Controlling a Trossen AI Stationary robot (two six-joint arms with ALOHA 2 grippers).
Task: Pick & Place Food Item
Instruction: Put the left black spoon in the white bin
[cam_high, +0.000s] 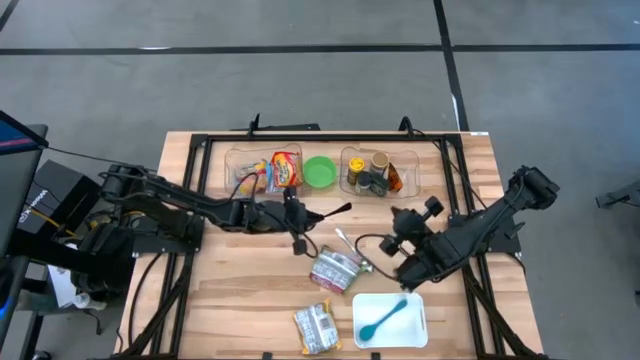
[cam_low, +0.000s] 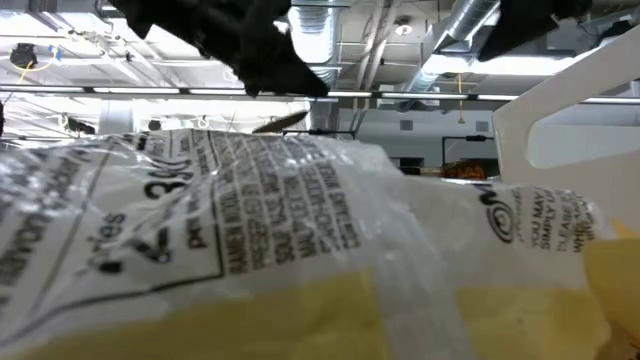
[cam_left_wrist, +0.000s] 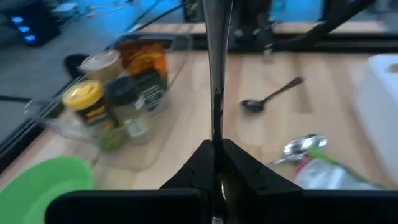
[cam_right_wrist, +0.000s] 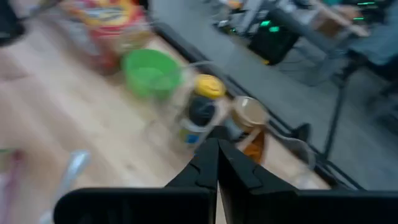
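Gripping a dark utensil (cam_high: 335, 210), left fingers (cam_left_wrist: 205, 165), right fingers (cam_right_wrist: 208, 163) clenched empty, packet (cam_low: 250, 230) print partly readable

We see two clear bins (cam_high: 249, 162) at the table's (cam_high: 240, 300) far edge with a bowl (cam_high: 320, 171) between them. Nearer lie a packet (cam_high: 336, 270) at centre, another packet (cam_high: 317, 327) before it, and a tray (cam_high: 410, 325) holding a spoon (cam_high: 387, 318) to its right.

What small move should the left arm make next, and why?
Probably a short move toward the white tray: the left claw is shut on a thin dark utensil, and the tray already holds a blue spoon. The right claw is shut, empty.
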